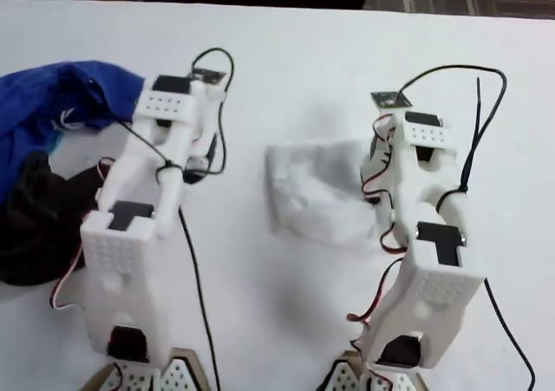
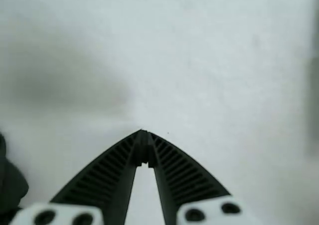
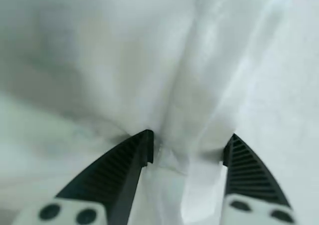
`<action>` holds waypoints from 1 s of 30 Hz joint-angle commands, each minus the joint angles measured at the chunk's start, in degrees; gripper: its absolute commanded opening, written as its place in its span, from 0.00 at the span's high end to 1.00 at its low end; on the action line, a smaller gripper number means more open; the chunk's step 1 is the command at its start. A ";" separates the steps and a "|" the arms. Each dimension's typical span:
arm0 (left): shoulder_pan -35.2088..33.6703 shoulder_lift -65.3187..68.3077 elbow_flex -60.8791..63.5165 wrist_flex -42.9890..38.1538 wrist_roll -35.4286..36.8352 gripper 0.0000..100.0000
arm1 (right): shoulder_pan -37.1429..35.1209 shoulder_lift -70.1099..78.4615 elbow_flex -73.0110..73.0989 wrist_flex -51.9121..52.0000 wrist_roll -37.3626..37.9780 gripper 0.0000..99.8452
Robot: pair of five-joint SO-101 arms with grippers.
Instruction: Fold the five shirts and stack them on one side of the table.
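- left gripper (image 2: 143, 136): clenched, black ribbed fingertips meeting at a point, nothing between them; hovers over bare table (image 2: 209, 60)
- right gripper (image 3: 189, 146): partly open, jaws a moderate gap apart; a raised fold of the white shirt (image 3: 124, 60) sits between the two fingers; cloth touches the inner side of both, but cannot tell if it is pinched
- white shirt (image 1: 316, 192): near the middle of the table (image 1: 286, 44), bunched into a rough lump, not flat; lies just beside the right arm (image 1: 425, 244), its edge running under that arm's wrist
- blue shirt (image 1: 52, 96): crumpled at the table's left side, far end; one corner reaches the head of the left arm (image 1: 139, 226)
- black shirt (image 1: 39, 226): crumpled at the left side too, nearer end, just below the blue shirt and touching it; lies beside the left arm's middle link; a dark patch at the edge of the left wrist view is probably this shirt
- blue and black shirts well apart from the white shirt, with the left arm between them
- both arms stretch from their bases at the near edge out over the table, side by side
- black cable (image 1: 198, 278): trails on the table from the left arm toward the near edge, between the two arms
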 commanded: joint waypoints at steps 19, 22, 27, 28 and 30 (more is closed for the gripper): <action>-0.09 -5.36 20.62 -21.27 -5.27 0.97 | 1.01 4.00 -0.35 0.22 0.35 0.98; -0.09 -5.36 20.62 -21.27 -5.45 0.97 | 3.56 2.42 -2.81 0.22 6.07 0.98; -0.09 -5.27 20.62 -21.27 -5.36 0.97 | 15.25 -0.04 -11.78 0.22 17.58 0.98; -0.09 -5.27 20.62 -21.27 -5.36 0.97 | 17.80 -0.04 -14.15 0.22 19.25 0.98; -0.09 -5.27 20.62 -21.27 -5.36 0.97 | 22.55 0.04 -18.37 0.22 22.42 0.98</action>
